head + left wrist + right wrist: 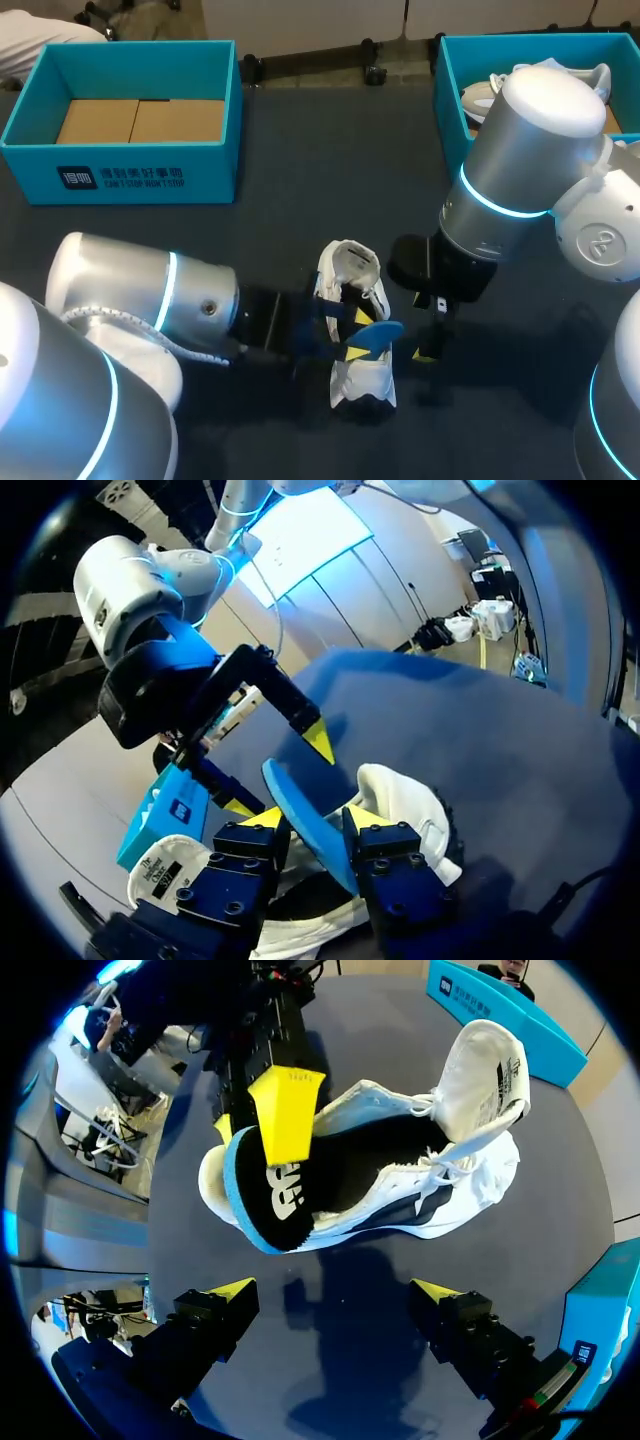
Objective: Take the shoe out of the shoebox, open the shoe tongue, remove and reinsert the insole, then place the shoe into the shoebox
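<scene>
Two-fingered left gripper (318,817): clamped on blue insole (288,790)
Right gripper (335,1290): jaws apart, white shoe (440,1170) ahead
Insole: partly out of shoe

Left arm (130,300): rounded silver-white casing; cyan light ring (168,290) at the joint; white braided cable (95,318) alongside.
Right arm (520,170): matching silver-white casing with a cyan ring; round logo (600,245) on the joint cap.
Left gripper (315,817): blocky dark blue fingers (395,880); recessed screws (226,908); yellow wedge tips (265,818).
Right gripper (335,1290): black fingers; yellow tips.
</scene>
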`<state>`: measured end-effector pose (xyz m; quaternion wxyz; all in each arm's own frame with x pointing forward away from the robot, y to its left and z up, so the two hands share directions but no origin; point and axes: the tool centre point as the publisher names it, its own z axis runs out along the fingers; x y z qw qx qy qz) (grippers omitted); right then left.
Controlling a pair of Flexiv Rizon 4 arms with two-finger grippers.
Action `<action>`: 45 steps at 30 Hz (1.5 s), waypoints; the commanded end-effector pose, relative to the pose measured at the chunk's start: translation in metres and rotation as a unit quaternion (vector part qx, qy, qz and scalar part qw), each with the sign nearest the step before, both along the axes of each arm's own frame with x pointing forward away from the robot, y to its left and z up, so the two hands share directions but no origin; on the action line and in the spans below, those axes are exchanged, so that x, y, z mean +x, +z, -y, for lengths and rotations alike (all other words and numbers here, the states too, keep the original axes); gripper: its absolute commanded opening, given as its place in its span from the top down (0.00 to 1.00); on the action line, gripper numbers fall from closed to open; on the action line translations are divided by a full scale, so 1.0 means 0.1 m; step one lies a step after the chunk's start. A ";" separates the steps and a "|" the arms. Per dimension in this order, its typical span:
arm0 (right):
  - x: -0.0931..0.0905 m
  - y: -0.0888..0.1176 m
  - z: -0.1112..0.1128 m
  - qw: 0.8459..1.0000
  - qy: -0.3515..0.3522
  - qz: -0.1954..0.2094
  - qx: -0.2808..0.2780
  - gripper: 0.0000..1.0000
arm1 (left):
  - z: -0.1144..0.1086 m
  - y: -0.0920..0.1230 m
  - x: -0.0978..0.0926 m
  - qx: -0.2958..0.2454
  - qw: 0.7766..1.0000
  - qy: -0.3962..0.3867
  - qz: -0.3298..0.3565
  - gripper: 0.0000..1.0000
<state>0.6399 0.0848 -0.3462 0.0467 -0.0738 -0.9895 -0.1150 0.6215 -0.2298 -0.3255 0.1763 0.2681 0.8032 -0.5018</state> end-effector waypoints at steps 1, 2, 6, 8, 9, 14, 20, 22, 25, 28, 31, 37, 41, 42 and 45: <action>-0.01 -0.01 0.00 1.000 0.000 0.001 0.001 0.00 | -0.15 0.12 0.00 0.004 1.000 -0.008 -0.004 0.64; -0.01 -0.01 0.00 1.000 0.000 0.001 0.001 0.00 | -0.15 0.12 0.00 0.004 1.000 -0.008 -0.004 0.64; -0.01 -0.01 0.00 1.000 0.000 0.001 0.001 0.00 | -0.23 0.22 -0.02 0.008 1.000 -0.016 -0.017 0.63; -0.01 -0.01 0.00 1.000 0.000 0.001 0.001 0.00 | -0.27 0.24 -0.03 0.009 1.000 -0.018 -0.018 0.62; -0.01 -0.01 0.00 1.000 0.000 0.001 0.001 0.00 | -0.29 0.25 -0.03 0.013 1.000 -0.020 -0.016 0.62; -0.01 -0.01 0.00 1.000 0.000 0.001 0.001 0.00 | -0.40 0.31 -0.03 0.026 0.999 -0.024 -0.015 0.61; 0.01 0.03 0.08 1.000 0.008 -0.001 0.008 0.00 | -0.56 0.42 -0.05 0.056 0.997 -0.044 -0.031 0.62; 0.02 0.09 0.17 1.000 0.011 0.000 0.009 0.00 | -0.61 0.48 -0.06 0.069 0.995 -0.056 -0.039 0.64; 0.04 0.21 0.33 0.999 0.033 0.007 0.018 0.00 | -0.67 0.57 -0.07 0.089 0.993 -0.068 -0.043 0.65; 0.07 0.30 0.49 0.999 0.042 0.009 0.026 0.00 | -0.71 0.63 -0.09 0.105 0.990 -0.077 -0.048 0.65; 0.11 0.39 0.64 0.998 0.058 0.014 0.027 0.00 | -0.75 0.70 -0.08 0.121 0.987 -0.087 -0.052 0.67; 0.21 0.46 0.92 0.993 0.106 0.020 0.055 0.00 | -0.76 0.83 -0.04 0.152 0.981 -0.105 -0.064 0.71; 0.23 0.45 0.98 0.992 0.106 0.007 0.061 0.00 | -0.75 0.90 -0.01 0.172 0.974 -0.125 -0.073 0.88; 0.23 0.45 0.98 0.992 0.106 0.007 0.061 0.00 | -0.75 0.91 0.00 0.174 0.974 -0.127 -0.074 0.89; 0.23 0.45 0.98 0.992 0.106 0.007 0.061 0.00 | -0.77 0.95 0.09 0.189 0.967 -0.147 -0.084 1.00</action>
